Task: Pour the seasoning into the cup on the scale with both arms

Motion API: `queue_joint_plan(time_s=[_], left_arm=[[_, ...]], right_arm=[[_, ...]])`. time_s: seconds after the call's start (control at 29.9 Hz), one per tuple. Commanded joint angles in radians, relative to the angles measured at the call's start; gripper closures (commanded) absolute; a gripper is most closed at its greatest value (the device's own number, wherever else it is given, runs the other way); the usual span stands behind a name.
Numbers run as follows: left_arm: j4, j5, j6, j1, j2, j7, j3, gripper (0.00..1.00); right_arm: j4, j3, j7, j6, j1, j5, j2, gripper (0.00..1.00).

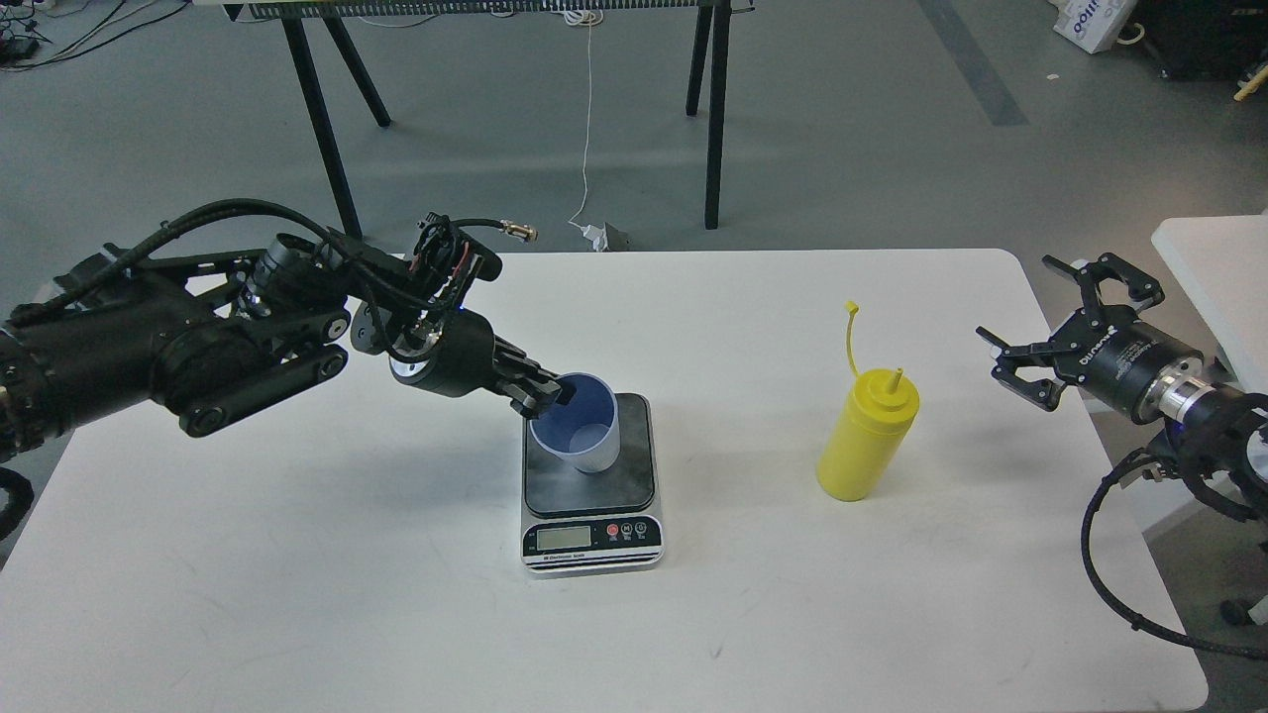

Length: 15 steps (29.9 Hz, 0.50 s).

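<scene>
A white worktop (396,594) with rounded corners fills most of the head view, set on a grey floor (852,119). Behind it stand the black legs of another table (317,119), with a thin white cable (586,129) hanging down to a plug on the floor. A second white surface (1218,267) shows at the right edge.

The left arm (178,347) reaches in low from the left, its thick black links and looped cables lying across the worktop's left side, the wrist angled down toward the middle. The right arm (1189,396) comes in from the right edge, held above the worktop's right border and pointing left.

The scale (591,540) sits near the middle of the worktop, display and buttons facing the camera. On its dark platform sits the cup (584,431), tilted, open end leaning toward the left gripper. The left gripper (540,391) meets the cup's left rim, its fingers closed on that rim.

The seasoning (868,436) stands upright to the right of the scale, well apart from it, its cap strap sticking up, with bare worktop between them. The right gripper (1050,337) hangs to the right of the bottle, not touching it, fingers spread wide and holding nothing.
</scene>
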Motion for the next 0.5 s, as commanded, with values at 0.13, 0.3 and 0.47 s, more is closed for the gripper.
queue_joint_plan(time_s=[0.13,0.3,0.47], left_arm=[[0.004,-0.008,0.000,-0.005,0.003,0.000,-0.001,0.54],[0.027,-0.039,0.000,-0.020,0.016,0.000,-0.017,0.12],[0.096,-0.160,0.000,-0.066,0.055,0.000,-0.015,0.03]], right_arm=[[0.000,0.000,0.000,0.000,-0.003,0.000,0.000,0.04],[0.003,0.001,-0.002,0.000,-0.003,0.001,0.000,0.04],[0.026,-0.007,-0.009,0.000,0.006,0.000,0.000,0.04]])
